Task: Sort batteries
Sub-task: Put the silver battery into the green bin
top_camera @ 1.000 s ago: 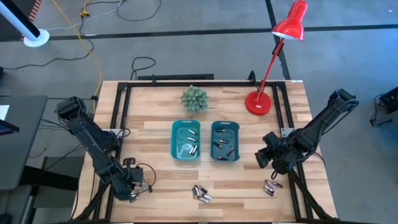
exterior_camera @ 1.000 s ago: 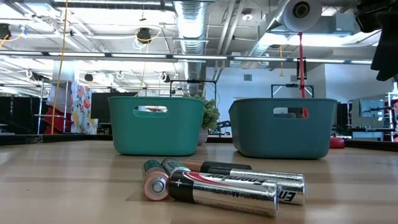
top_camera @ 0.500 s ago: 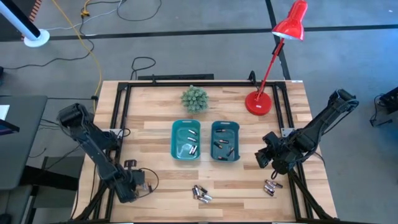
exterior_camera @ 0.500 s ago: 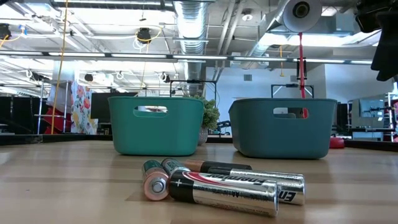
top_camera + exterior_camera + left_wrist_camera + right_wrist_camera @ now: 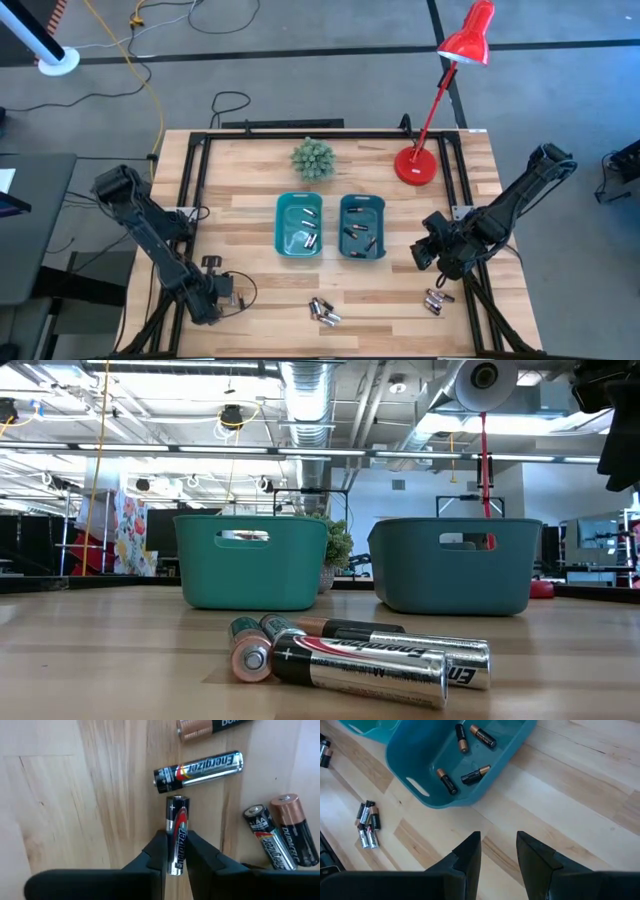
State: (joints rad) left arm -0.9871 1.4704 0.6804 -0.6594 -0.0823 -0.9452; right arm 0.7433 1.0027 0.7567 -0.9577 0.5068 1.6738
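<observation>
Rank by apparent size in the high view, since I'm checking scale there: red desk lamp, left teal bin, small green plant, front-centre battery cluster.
Largest to smallest:
1. red desk lamp
2. left teal bin
3. small green plant
4. front-centre battery cluster

Copper-topped battery (image 5: 207, 726) cut off at edge

"Energizer" on silver-black battery (image 5: 198, 766) lying on wood. "AAA" on dark battery (image 5: 270, 836). "Duracell" on copper-top battery (image 5: 294, 828) beside it.
</observation>
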